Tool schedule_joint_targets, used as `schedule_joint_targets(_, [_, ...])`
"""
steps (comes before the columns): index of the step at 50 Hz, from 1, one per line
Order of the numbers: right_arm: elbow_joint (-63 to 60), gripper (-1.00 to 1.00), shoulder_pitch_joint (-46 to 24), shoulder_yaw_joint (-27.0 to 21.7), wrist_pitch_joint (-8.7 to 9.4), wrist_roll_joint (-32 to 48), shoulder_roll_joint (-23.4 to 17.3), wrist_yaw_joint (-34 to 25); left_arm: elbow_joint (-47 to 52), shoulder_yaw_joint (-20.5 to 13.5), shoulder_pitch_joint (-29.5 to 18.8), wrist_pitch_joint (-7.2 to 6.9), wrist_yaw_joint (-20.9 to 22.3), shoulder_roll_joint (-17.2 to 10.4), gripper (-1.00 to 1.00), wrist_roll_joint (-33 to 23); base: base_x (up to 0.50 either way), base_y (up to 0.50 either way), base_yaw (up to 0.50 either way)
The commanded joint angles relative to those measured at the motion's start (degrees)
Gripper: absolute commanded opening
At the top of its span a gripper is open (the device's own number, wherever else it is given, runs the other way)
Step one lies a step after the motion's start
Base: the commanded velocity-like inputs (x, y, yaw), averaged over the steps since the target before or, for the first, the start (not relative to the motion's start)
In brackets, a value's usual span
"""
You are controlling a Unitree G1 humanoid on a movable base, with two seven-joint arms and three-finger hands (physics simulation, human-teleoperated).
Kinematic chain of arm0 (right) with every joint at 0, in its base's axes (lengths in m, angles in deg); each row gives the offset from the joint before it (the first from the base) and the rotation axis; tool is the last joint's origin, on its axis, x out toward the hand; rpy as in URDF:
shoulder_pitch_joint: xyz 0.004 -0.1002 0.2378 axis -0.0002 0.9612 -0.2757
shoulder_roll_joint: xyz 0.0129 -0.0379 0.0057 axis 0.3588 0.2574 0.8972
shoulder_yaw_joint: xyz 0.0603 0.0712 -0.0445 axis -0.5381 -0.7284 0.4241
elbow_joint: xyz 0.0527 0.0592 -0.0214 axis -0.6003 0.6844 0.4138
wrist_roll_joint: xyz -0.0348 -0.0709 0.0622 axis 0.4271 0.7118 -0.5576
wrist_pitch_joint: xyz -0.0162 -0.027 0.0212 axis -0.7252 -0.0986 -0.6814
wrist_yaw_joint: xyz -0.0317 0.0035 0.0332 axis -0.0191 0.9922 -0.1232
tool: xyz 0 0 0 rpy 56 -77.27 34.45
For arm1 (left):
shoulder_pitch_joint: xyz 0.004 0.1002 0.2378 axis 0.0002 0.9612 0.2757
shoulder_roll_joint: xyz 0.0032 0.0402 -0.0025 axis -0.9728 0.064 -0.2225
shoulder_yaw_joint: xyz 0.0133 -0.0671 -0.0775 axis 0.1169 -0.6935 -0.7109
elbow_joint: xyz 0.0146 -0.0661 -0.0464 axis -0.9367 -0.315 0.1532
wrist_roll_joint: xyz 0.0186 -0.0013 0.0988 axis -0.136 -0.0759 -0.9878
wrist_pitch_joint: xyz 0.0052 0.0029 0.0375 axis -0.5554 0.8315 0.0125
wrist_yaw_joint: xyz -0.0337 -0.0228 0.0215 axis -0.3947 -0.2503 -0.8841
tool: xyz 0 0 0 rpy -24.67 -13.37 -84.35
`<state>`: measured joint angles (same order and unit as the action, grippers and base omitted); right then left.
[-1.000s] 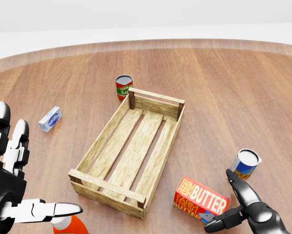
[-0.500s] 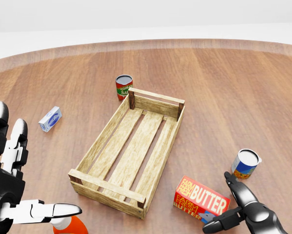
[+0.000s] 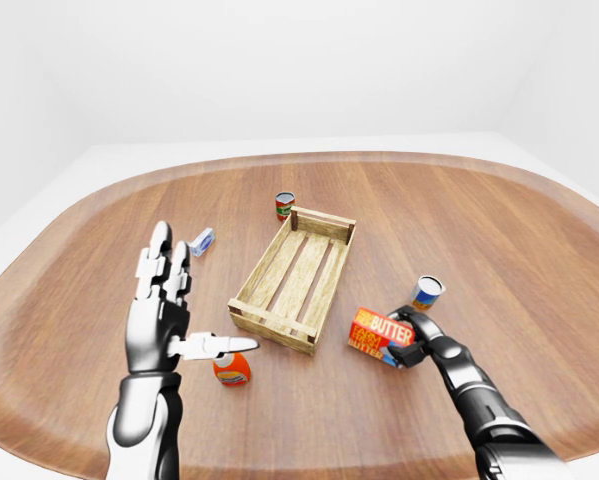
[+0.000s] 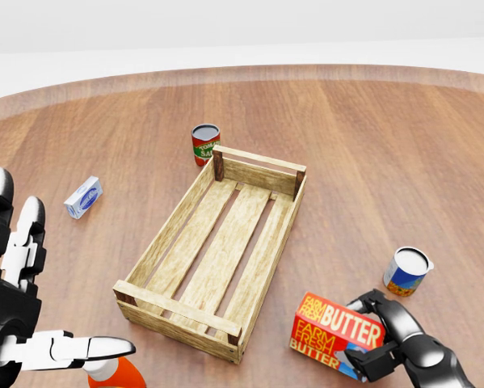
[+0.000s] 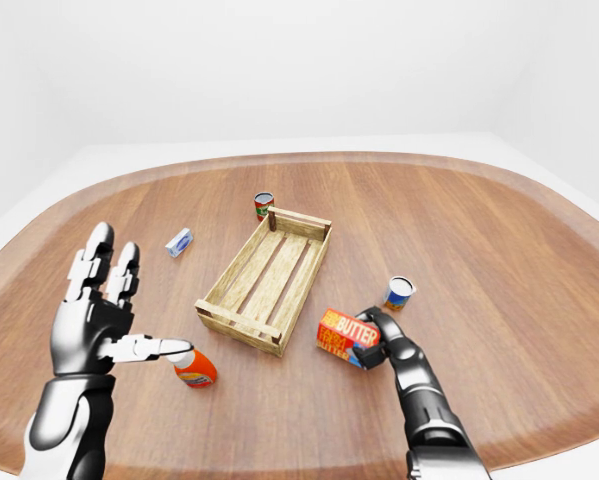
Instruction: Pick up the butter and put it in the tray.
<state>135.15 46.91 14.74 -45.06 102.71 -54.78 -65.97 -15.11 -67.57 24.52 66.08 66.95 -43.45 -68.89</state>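
The butter (image 4: 335, 333) is a red box with white and yellow lettering, low right in the head view, just right of the wooden tray (image 4: 185, 206). My right hand (image 4: 369, 333) is shut on the butter's right end, fingers curled over its top and bottom. The box looks slightly tilted. The slatted tray sits mid-table with nothing in it. My left hand (image 4: 19, 311) is open at the lower left, fingers spread, thumb pointing right, holding nothing.
A red tomato can (image 4: 204, 144) stands by the tray's top corner. A small blue-white box (image 4: 83, 197) lies to the tray's left. A blue-orange can (image 4: 406, 271) stands just above my right hand. An orange bottle (image 3: 233, 369) lies under my left thumb.
My right hand's fingers closed round the butter's right end; earlier they stood open beside it. The box shifted and tilted slightly. The left hand stayed still.
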Motion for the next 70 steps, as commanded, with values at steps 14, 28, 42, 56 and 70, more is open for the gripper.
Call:
schedule_joint_targets(14, [-14.67, -1.0, 4.45, -2.11, 0.0, -0.02, 0.43, -1.88, 0.24, 0.18, 0.22, 0.0, 0.02, 0.04, 1.0, -0.1, 0.0, 0.0, 0.0])
schedule_joint_targets(28, [-29.64, -1.0, 9.05, -5.23, 0.0, -0.77, 0.23, -5.04, 0.07, 0.66, 0.46, 0.0, -0.08, 0.1, 1.0, -0.44, 0.0, 0.0, 0.0])
schedule_joint_targets(42, [-36.51, -1.0, 5.43, -5.1, 0.0, -1.99, 1.58, -5.56, 0.0, 0.67, 0.41, 0.0, -0.15, 0.07, 1.0, -0.4, 0.0, 0.0, 0.0])
schedule_joint_targets(56, [-33.87, -1.0, -4.38, -0.87, 0.0, -2.0, 4.23, -3.62, -0.42, 0.1, -0.1, 0.0, -0.11, 0.02, 1.0, -0.17, 0.0, 0.0, 0.0])
schedule_joint_targets(70, [-20.39, -1.0, -13.62, 1.71, 0.0, -2.53, 7.06, 1.44, 0.15, -0.23, -0.07, 0.0, -0.03, -0.05, 1.0, 0.15, 0.0, 0.0, 0.0])
